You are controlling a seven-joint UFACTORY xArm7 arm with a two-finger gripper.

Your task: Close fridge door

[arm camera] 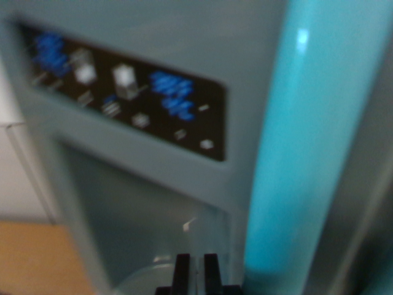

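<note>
One blurred grey fridge door (153,178), black control panel (129,92), turquoise handle (307,141), tool (196,273) fingers nearly together.

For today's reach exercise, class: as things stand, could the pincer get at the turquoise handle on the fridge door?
Probably yes. The pincer, fingers nearly together, sits just to the wrist view's left of the turquoise handle, with nothing visible between them, though the picture is blurred.

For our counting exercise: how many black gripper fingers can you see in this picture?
2. Both fingers stand side by side at the bottom edge: one toward the wrist view's left, one toward its right, before the fridge door. Blur may hide detail.
</note>
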